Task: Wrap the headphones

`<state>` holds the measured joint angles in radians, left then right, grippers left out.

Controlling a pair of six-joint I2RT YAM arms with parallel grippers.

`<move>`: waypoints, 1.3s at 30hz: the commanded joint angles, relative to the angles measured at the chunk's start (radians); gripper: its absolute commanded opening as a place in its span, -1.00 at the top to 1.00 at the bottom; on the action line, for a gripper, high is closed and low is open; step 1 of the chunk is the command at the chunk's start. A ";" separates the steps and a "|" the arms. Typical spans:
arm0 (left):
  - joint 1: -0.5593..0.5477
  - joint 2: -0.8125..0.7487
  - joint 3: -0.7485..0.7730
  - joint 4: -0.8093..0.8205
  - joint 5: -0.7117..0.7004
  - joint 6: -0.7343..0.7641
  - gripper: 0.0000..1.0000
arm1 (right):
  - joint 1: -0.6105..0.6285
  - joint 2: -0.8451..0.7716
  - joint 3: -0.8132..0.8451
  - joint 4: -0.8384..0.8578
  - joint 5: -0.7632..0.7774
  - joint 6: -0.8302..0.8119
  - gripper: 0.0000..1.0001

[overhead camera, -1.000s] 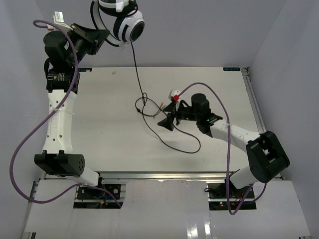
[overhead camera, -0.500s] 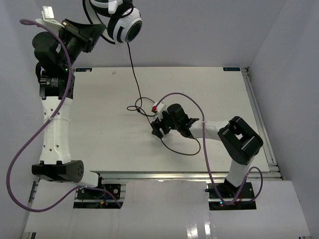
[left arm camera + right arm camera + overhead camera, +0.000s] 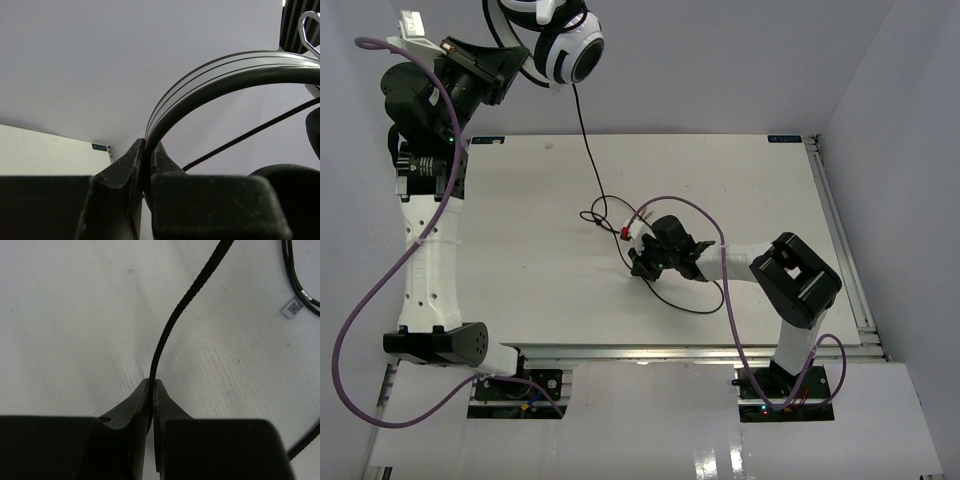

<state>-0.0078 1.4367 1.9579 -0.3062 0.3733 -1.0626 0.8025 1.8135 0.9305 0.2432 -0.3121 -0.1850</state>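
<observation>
headphones (image 3: pixel 565 45): white-and-black over-ear pair with round cups; i see them held aloft beyond the far left of the white table (image 3: pixel 520 220).
left gripper (image 3: pixel 147 150): clamped tight on the thin black headband (image 3: pixel 225 84).
cable (image 3: pixel 584 130): long, thin and black; it hangs from the cups to mid-table and loops there.
right gripper (image 3: pixel 151 385): pinched closed on the cable, low at the tabletop.

This was a robotics lab test cell: a flat white tabletop (image 3: pixel 520 230) framed by aluminium rails (image 3: pixel 650 351), plain pale grey walls (image 3: pixel 720 60) around it, and a white-and-black left arm (image 3: pixel 430 260) and right arm (image 3: pixel 798 285) bolted along its near edge.
</observation>
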 commanded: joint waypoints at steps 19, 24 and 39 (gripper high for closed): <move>0.006 -0.137 -0.129 0.095 -0.058 -0.027 1.00 | -0.569 -0.557 -0.213 -0.450 0.561 -0.215 0.85; 0.006 -0.152 -0.120 0.076 -0.073 -0.011 1.00 | -0.735 -0.508 -0.152 -0.453 0.529 -0.188 0.85; 0.006 -0.149 -0.140 0.095 -0.054 -0.032 1.00 | -0.975 -0.581 -0.161 -0.487 0.175 -0.249 0.20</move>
<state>-0.0078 1.3361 1.8142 -0.2836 0.3241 -1.0470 -0.1718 1.3225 0.7770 -0.2167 0.1072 -0.3729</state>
